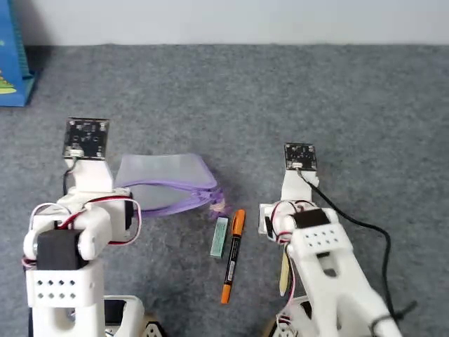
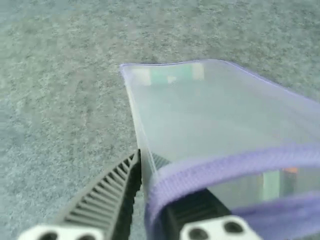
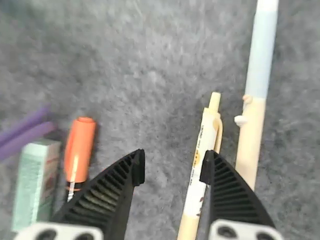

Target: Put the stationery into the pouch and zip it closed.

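Note:
The clear pouch point(image 1: 165, 181) with a purple zip band point(image 2: 225, 167) is held up off the grey carpet at one edge beside the left arm. My left gripper point(image 2: 149, 165) is shut on the pouch's edge at the end of the zip band. An orange marker point(image 1: 233, 256) and a green eraser point(image 1: 220, 236) lie between the two arms. My right gripper point(image 3: 172, 160) hangs open just above the carpet, between the orange marker point(image 3: 80, 145) and a cream pen point(image 3: 202, 165). The pen lies against one fingertip point(image 3: 210, 162). A second pen point(image 3: 257, 100), pale blue and cream, lies just beyond it.
Grey carpet point(image 1: 316, 98) covers the whole work area, with open room toward the back. A blue box point(image 1: 12, 63) stands at the far left edge. A black cable point(image 1: 365, 228) trails beside the right arm.

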`<state>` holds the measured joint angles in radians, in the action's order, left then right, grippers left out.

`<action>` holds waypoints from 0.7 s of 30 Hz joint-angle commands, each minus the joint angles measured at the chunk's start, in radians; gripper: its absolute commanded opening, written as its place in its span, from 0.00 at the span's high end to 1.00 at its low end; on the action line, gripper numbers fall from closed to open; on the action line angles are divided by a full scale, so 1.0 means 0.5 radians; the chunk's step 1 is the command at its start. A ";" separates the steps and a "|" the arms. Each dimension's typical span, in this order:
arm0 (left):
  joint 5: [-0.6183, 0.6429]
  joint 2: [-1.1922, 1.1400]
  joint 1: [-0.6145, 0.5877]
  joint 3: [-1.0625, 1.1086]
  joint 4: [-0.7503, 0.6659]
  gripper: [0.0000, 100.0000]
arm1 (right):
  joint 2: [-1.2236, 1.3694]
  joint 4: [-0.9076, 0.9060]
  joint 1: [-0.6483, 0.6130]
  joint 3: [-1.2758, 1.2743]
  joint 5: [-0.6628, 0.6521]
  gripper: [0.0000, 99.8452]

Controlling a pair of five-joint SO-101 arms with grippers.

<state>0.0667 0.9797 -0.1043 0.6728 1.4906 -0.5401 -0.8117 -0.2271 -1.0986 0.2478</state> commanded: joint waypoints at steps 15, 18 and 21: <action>0.012 -0.003 -0.040 -0.029 0.009 0.99 | 0.689 0.044 0.226 0.491 -0.025 0.81; 0.012 -0.003 -0.040 -0.029 0.009 0.99 | 0.769 0.044 0.189 0.491 -0.025 0.81; 0.012 -0.003 -0.040 -0.029 0.009 0.99 | 0.815 0.044 0.176 0.503 -0.040 0.83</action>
<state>0.0667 0.9797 -0.1181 0.6728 1.4906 -0.1534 -0.7917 -0.1243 -0.8792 0.2463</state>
